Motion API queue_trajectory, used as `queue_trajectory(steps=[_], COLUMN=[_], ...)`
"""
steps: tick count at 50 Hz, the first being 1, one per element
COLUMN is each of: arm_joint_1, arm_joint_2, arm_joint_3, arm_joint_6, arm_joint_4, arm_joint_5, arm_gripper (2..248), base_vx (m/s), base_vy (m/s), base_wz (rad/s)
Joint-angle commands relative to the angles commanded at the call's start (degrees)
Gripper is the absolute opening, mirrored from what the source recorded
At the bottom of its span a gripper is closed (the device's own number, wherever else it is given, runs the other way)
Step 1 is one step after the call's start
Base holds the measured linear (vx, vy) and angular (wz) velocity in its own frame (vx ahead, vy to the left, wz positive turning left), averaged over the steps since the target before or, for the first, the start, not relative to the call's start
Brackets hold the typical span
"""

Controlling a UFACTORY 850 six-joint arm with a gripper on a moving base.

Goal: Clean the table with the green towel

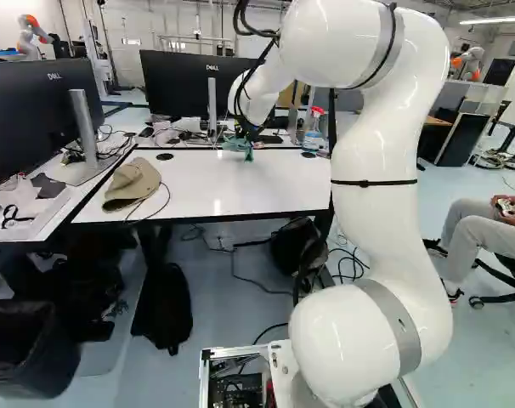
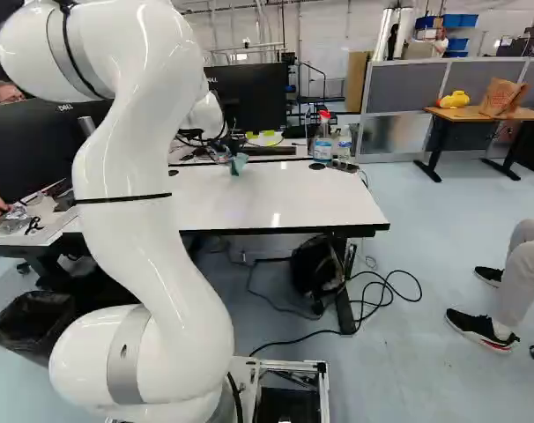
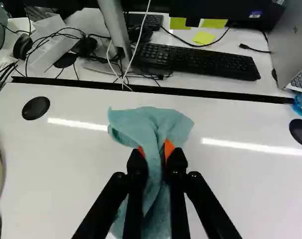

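Near the far edge of the white table (image 3: 66,169), the gripper (image 3: 156,150) holds the green towel (image 3: 150,122) pinched. Sweeping too far toward the table's left end could shove that tan cap (image 1: 132,183); overshooting its far right corner might topple the spray bottle (image 2: 322,143).

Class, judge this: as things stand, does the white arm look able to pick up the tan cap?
Probably not yet: its gripper is shut on the green towel, which it would first have to release. Nothing visible covers the tan cap on the table.
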State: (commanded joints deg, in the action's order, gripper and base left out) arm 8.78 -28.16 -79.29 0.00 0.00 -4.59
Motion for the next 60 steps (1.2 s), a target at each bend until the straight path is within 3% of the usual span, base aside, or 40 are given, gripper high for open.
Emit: queue_trajectory(steps=[18, 60], arm_joint_1=[0.7, 0.7], arm_joint_2=[-4.6, -9.7], arm_joint_3=[-5.5, -6.6], arm_joint_6=[0.0, 0.0], arm_joint_4=[0.0, 0.0], arm_joint_5=[0.0, 0.0], arm_gripper=[55, 55], base_vx=[0.0, 0.0], base_vy=[0.0, 0.0], base_wz=[0.0, 0.0])
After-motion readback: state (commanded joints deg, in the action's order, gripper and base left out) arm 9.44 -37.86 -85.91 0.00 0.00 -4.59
